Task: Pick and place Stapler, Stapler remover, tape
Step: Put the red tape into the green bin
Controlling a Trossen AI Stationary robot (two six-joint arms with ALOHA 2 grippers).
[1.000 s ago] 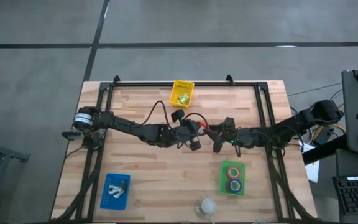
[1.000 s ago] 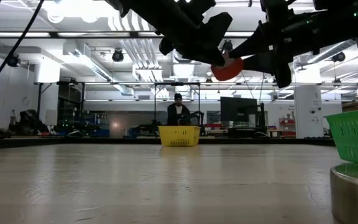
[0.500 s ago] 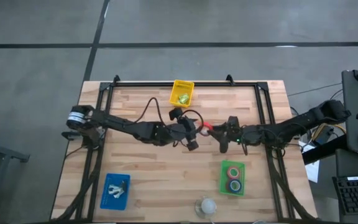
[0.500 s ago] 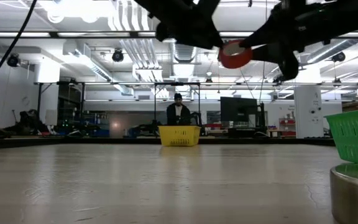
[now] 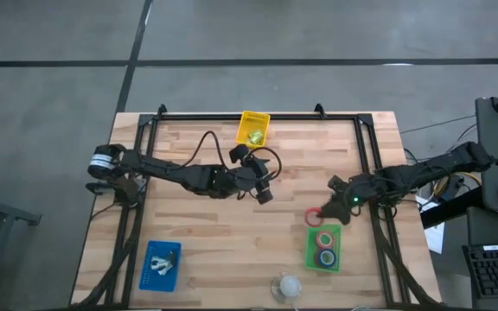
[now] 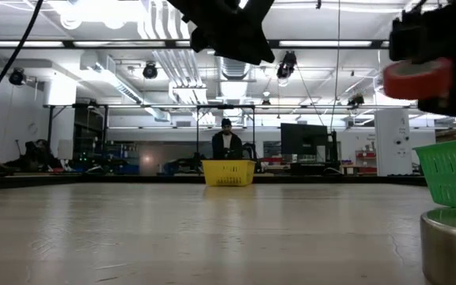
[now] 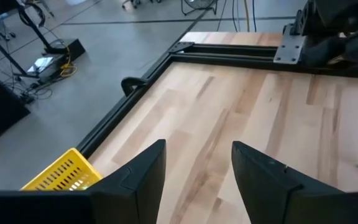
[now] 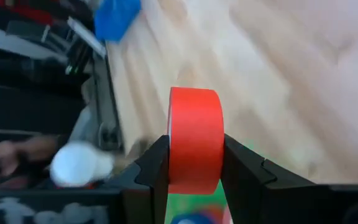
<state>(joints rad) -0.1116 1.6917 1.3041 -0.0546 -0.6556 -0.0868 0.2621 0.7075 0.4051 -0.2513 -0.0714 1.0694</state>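
A red tape roll (image 8: 195, 142) hangs in the air with my right gripper (image 5: 320, 215) shut on it, just beyond the far edge of the green tray (image 5: 309, 250). That tray holds other tape rolls (image 5: 325, 249). In the low view the red roll (image 6: 417, 77) shows well above the table. My left gripper (image 7: 194, 177) stands open with nothing between its fingers, raised over the table's middle (image 5: 263, 188). The yellow tray (image 5: 253, 128) and the blue tray (image 5: 160, 264) hold small things; which is the stapler or the stapler remover I cannot tell. My right gripper pinches the red roll between its two fingers (image 8: 246, 175), one on each flat side (image 8: 172, 149) of the ring, across its width. The fingers come from the table's right. The roll is lifted clear of the table and lies nearly flat.
A white ball (image 5: 289, 285) sits on a metal stand (image 6: 452, 247) at the near edge, close to the green tray. A black frame (image 5: 258, 115) runs around the table. People and benches show in the room beyond.
The red roll, which both grippers met over the table's middle, has parted from my left gripper. My right gripper has carried it toward the right and near edges, up to the green tray. My left gripper has drawn back a little toward the left.
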